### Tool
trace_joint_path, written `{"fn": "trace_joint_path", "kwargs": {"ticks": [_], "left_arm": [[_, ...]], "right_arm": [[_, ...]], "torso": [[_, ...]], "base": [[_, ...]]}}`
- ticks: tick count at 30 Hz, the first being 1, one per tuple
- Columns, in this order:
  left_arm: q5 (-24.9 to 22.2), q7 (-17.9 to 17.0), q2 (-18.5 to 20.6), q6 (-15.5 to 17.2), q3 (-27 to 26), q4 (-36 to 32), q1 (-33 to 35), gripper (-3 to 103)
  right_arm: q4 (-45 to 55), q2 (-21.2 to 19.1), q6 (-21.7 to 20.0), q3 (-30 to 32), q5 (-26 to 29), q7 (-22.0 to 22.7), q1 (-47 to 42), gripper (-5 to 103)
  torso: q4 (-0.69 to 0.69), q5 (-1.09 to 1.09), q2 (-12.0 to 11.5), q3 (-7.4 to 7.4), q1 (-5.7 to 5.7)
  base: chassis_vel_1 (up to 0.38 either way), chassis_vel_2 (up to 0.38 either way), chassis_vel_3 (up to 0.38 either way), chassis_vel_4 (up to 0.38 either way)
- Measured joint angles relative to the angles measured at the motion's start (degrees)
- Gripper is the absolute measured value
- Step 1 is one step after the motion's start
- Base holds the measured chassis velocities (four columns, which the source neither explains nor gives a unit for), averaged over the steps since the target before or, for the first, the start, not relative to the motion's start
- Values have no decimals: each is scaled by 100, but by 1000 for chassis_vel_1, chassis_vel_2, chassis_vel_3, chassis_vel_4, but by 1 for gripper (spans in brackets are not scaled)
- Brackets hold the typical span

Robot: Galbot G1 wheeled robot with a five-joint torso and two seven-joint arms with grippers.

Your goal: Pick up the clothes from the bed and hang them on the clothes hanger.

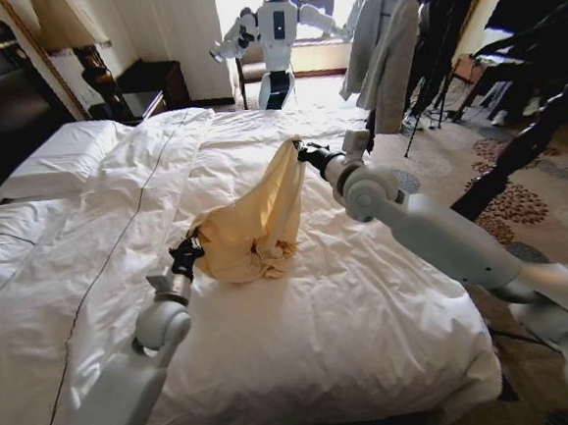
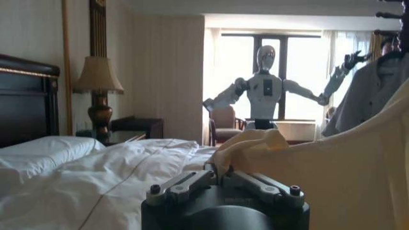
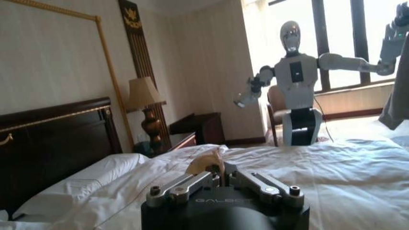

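Left hand (image 1: 190, 249) & right hand (image 1: 302, 150) both grasping yellow clothes (image 1: 260, 219), lifted off bed (image 1: 371, 314).

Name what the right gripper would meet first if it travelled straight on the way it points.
Probably nothing at once: past the pale-yellow garment pinched in the right gripper, open air above the white quilted bed; farther along, perhaps the white humanoid robot.

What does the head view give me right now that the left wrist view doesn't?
Head view alone: both grippers pinching the clothes at once, the right gripper lifting one end higher while the left gripper holds the other low over the bed, with the middle sagging onto the duvet. Left wrist view alone: a bedside lamp seen in full. Shared: the yellow fabric clamped in the left gripper, the white duvet, another robot by the window, and a grey garment hanging at the far right.
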Motion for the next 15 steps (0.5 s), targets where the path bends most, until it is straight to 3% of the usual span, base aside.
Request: {"fn": "trace_joint_path", "kwargs": {"ticks": [2, 5, 10, 14, 15], "left_arm": [[-175, -30, 124, 34, -176, -83, -46, 0], [-684, -80, 499, 113, -870, -412, -39, 0], [-1137, -98, 731, 241, -1588, -896, 282, 0], [-1756, -85, 897, 401, -2897, -1754, 990, 0], [-1756, -85, 897, 401, -2897, -1754, 990, 0]], "right_arm": [[65, -37, -1, 8, 53, -17, 82, 0], [308, -160, -1, 20, 260, -43, 407, 0], [559, -299, 3, 20, 505, -41, 772, 0], [1059, -585, 10, -3, 940, 136, 1245, 0], [1059, -585, 10, -3, 940, 136, 1245, 0]], "torso": [[0, 1, 0, 0, 0], [0, 1, 0, 0, 0], [1, 0, 0, 0, 0], [3, 1, 0, -1, 0], [3, 1, 0, -1, 0]], "base": [[0, 0, 0, 0], [0, 0, 0, 0], [0, 0, 0, 0], [0, 0, 0, 0], [0, 0, 0, 0]]}}
